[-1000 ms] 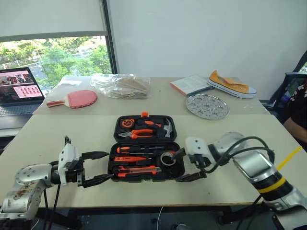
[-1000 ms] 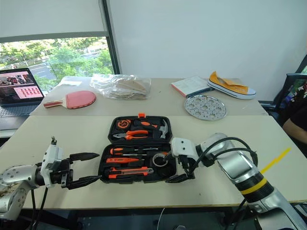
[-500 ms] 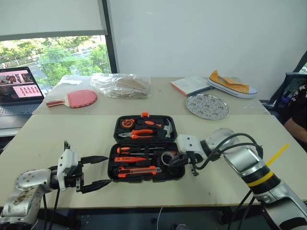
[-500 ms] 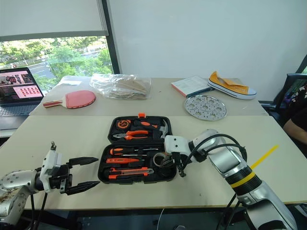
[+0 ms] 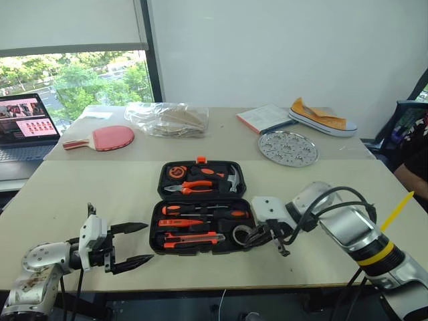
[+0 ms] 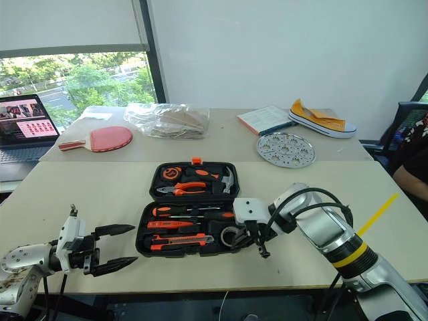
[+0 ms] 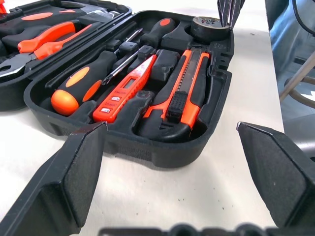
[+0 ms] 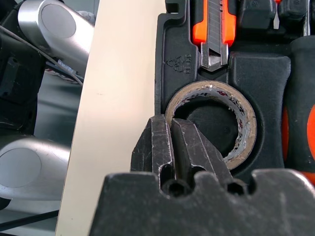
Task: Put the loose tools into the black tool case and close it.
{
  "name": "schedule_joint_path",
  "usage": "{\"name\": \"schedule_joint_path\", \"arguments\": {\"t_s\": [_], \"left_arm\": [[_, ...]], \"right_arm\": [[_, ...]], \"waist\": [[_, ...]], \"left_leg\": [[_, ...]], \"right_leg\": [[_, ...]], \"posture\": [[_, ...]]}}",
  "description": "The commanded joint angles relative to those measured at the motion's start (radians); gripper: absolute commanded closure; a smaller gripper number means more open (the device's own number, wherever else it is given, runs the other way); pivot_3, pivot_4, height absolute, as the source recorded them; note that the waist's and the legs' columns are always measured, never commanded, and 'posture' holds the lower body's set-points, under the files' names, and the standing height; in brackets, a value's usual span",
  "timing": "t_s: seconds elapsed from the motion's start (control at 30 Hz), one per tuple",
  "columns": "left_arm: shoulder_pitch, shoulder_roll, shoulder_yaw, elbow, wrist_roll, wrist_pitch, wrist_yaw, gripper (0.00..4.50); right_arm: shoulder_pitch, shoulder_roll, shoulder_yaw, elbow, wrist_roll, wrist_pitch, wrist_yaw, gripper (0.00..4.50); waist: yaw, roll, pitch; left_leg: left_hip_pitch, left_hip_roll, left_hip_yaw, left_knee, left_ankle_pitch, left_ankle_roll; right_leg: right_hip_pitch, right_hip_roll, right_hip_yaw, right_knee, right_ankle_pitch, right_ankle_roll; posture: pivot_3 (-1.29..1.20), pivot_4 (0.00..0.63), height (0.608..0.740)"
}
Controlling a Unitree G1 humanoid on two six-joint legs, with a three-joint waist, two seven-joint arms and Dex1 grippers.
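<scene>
The black tool case [image 5: 200, 249] lies open on the near table. Its near half holds orange-and-black screwdrivers [image 5: 200, 210] and a long utility knife [image 5: 194, 237]. A round black tape roll [image 5: 241, 234] sits at the near right corner of that half. My right gripper [image 8: 171, 123] reaches in from the right and is shut on the roll's [image 8: 236, 105] rim, one finger outside and one inside. Left of the case, my left gripper [image 5: 148, 242] hovers open and empty. Its fingers [image 7: 74, 182] point at the case's left end [image 7: 162, 152].
The flat-lying lid half holds orange pliers [image 5: 194, 187], a hammer [image 5: 233, 179] and an orange round tape measure [image 5: 175, 172]. On the far table are a laptop [image 5: 27, 124], a red paddle [image 5: 107, 137], a plastic bag [image 5: 168, 119], a book [image 5: 267, 117], a yellow shoe [image 5: 322, 117] and a perforated metal disc [image 5: 289, 148].
My right gripper went from open around the roll to shut on its rim, and the roll shifted toward the case's near right corner. My left gripper drew slightly back from the case.
</scene>
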Motion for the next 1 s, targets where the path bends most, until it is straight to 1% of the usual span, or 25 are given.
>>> {"name": "schedule_joint_path", "arguments": {"t_s": [0.03,0.13,0.2,0.23,0.27,0.33,0.4,0.47,0.53,0.57,0.6,0.63,0.67,0.7,0.77,0.8,0.83,0.87,0.9,0.93,1.0], "left_arm": [[0.005,0.006,0.015,-0.022,-0.007,-0.012,-0.003,0.0],[0.009,0.008,0.016,-0.038,-0.01,-0.004,0.005,0.0],[0.011,0.009,0.021,-0.047,-0.014,0.003,0.013,0.0],[0.011,0.01,0.024,-0.049,-0.017,0.006,0.017,0.0],[0.011,0.01,0.029,-0.048,-0.018,0.009,0.022,0.0],[0.008,0.012,0.04,-0.04,-0.021,0.018,0.037,0.0],[-0.01,0.018,0.048,-0.02,-0.015,0.047,0.072,0.0],[-0.059,0.008,0.066,0.014,-0.014,0.097,0.156,0.0],[-0.12,0.004,0.061,0.067,0.024,0.12,0.237,0.0],[-0.157,-0.002,0.053,0.095,0.048,0.142,0.291,0.0],[-0.191,-0.009,0.044,0.122,0.067,0.155,0.333,0.39],[-0.221,-0.017,0.036,0.143,0.085,0.163,0.37,0.5],[-0.255,-0.029,0.025,0.164,0.103,0.178,0.411,1.01],[-0.29,-0.04,0.008,0.183,0.132,0.194,0.456,1.24],[-0.342,-0.055,-0.021,0.216,0.177,0.22,0.513,1.97],[-0.358,-0.062,-0.031,0.224,0.198,0.231,0.542,2.41],[-0.371,-0.069,-0.047,0.226,0.217,0.247,0.561,2.7],[-0.381,-0.073,-0.058,0.23,0.231,0.257,0.573,3.1],[-0.388,-0.08,-0.069,0.227,0.241,0.268,0.584,3.4],[-0.393,-0.089,-0.079,0.214,0.238,0.284,0.581,3.92],[-0.397,-0.097,-0.096,0.192,0.239,0.312,0.579,4.49]], "right_arm": [[0.001,-0.004,0.008,0.012,-0.022,0.007,-0.012,4.47],[0.002,0.013,-0.007,0.01,0.008,0.036,-0.01,4.47],[0.004,0.0,-0.021,-0.009,0.042,0.047,0.023,3.76],[0.006,-0.002,-0.035,-0.014,0.059,0.039,0.031,3.58],[0.007,-0.002,-0.06,-0.015,0.086,0.022,0.046,3.26],[0.011,-0.045,-0.084,-0.031,0.161,0.019,0.132,2.5],[0.012,-0.019,-0.16,0.023,0.211,-0.015,0.111,1.94],[0.012,-0.007,-0.227,0.086,0.263,-0.029,0.112,1.94],[-0.001,0.02,-0.285,0.179,0.27,-0.06,0.059,1.94],[-0.012,0.041,-0.308,0.247,0.246,-0.117,0.014,1.94],[-0.024,0.053,-0.316,0.312,0.206,-0.166,-0.036,1.92],[-0.033,0.058,-0.314,0.368,0.164,-0.223,-0.072,1.92],[-0.039,0.06,-0.305,0.425,0.12,-0.279,-0.101,2.46],[-0.044,0.066,-0.292,0.478,0.08,-0.318,-0.137,2.64],[-0.062,0.095,-0.279,0.569,0.019,-0.387,-0.215,3.28],[-0.072,0.114,-0.272,0.612,-0.011,-0.422,-0.256,3.68],[-0.085,0.141,-0.269,0.66,-0.036,-0.453,-0.303,3.98],[-0.097,0.162,-0.268,0.699,-0.054,-0.477,-0.332,4.33],[-0.107,0.181,-0.264,0.738,-0.075,-0.515,-0.358,4.5],[-0.12,0.204,-0.263,0.776,-0.089,-0.546,-0.378,4.5],[-0.14,0.236,-0.26,0.833,-0.108,-0.594,-0.398,4.5]], "waist": [[0.002,0.0,0.0],[0.003,0.0,0.0],[0.003,0.0,0.0],[0.003,0.0,0.0],[0.004,0.0,0.0],[0.003,0.0,0.0],[0.002,0.0,0.0],[0.001,-0.001,0.0],[0.005,-0.001,0.001],[0.007,-0.002,0.001],[0.007,-0.002,0.001],[0.007,-0.002,0.001],[0.007,-0.002,0.001],[0.008,-0.002,0.001],[0.007,-0.002,0.001],[0.004,-0.002,0.001],[-0.001,-0.002,0.001],[-0.005,-0.002,0.001],[-0.011,-0.002,0.001],[-0.017,-0.002,0.001],[-0.024,-0.002,0.001]], "left_leg": [[0.0,0.0,0.0,0.0,0.0,0.0],[0.0,-0.001,0.0,0.0,0.0,0.0],[0.0,0.0,0.0,0.0,0.0,0.0],[0.0,0.0,0.0,0.0,0.0,0.0],[0.0,0.0,0.0,0.0,0.0,0.0],[0.0,0.0,-0.001,0.0,0.0,0.0],[-0.001,0.0,-0.001,0.0,0.0,0.0],[-0.001,0.0,-0.001,0.0,0.0,0.001],[-0.001,0.0,-0.001,0.0,0.0,0.001],[0.0,0.0,-0.001,0.0,0.0,0.0],[0.0,-0.001,-0.001,0.0,0.0,0.0],[0.001,-0.001,-0.001,0.0,0.0,0.0],[0.002,-0.002,0.0,0.0,0.0,0.0],[0.002,-0.002,0.0,0.0,0.0,0.0],[0.003,-0.003,0.0,0.0,0.0,-0.001],[0.003,-0.003,0.0,0.0,0.001,-0.001],[0.002,-0.002,0.0,0.0,0.001,-0.001],[0.002,-0.002,0.0,0.0,0.001,-0.002],[0.002,-0.001,0.001,0.0,0.001,-0.002],[0.002,-0.001,0.001,-0.001,0.001,-0.002],[0.002,-0.001,0.001,-0.002,0.001,-0.002]], "right_leg": [[0.0,0.0,0.0,0.0,0.0,0.0],[0.0,-0.001,0.0,0.0,0.0,0.0],[0.0,-0.001,0.0,0.0,0.0,0.0],[0.0,-0.001,0.0,0.0,0.0,0.0],[0.0,-0.001,-0.001,0.0,0.0,0.0],[0.0,0.0,-0.001,0.0,0.0,0.0],[0.0,-0.001,-0.001,0.0,0.0,0.0],[0.0,-0.001,-0.002,0.0,0.0,0.0],[0.001,-0.001,-0.001,-0.002,0.0,0.0],[0.001,-0.001,-0.001,-0.002,0.0,0.0],[0.001,-0.001,-0.001,-0.001,0.0,0.0],[0.001,-0.001,0.0,0.0,0.0,0.0],[0.002,-0.002,0.0,0.001,0.0,0.0],[0.002,-0.001,0.0,0.001,0.0,0.0],[0.001,-0.002,0.0,0.002,0.0,0.0],[0.001,-0.001,0.0,0.002,0.0,0.0],[0.001,-0.001,0.0,0.003,0.0,0.0],[0.001,0.0,0.0,0.003,0.0,0.0],[0.001,0.001,0.0,0.003,0.0,0.0],[0.001,0.001,0.001,0.003,0.0,0.0],[0.0,0.001,0.0,0.002,0.0,0.0]], "posture": [[0.0,0.15,0.74],[0.0,0.15,0.74],[0.0,0.15,0.74],[0.0,0.15,0.74],[0.0,0.15,0.74],[0.0,0.15,0.74],[0.0,0.15,0.74],[0.0,0.15,0.74],[0.0,0.15,0.74],[0.0,0.15,0.74],[0.0,0.15,0.74],[0.0,0.15,0.74],[0.0,0.15,0.74],[0.0,0.15,0.74],[0.0,0.15,0.74],[0.0,0.15,0.74],[0.0,0.15,0.74],[0.0,0.15,0.74],[0.0,0.15,0.74],[0.0,0.15,0.74],[0.0,0.15,0.74]]}}
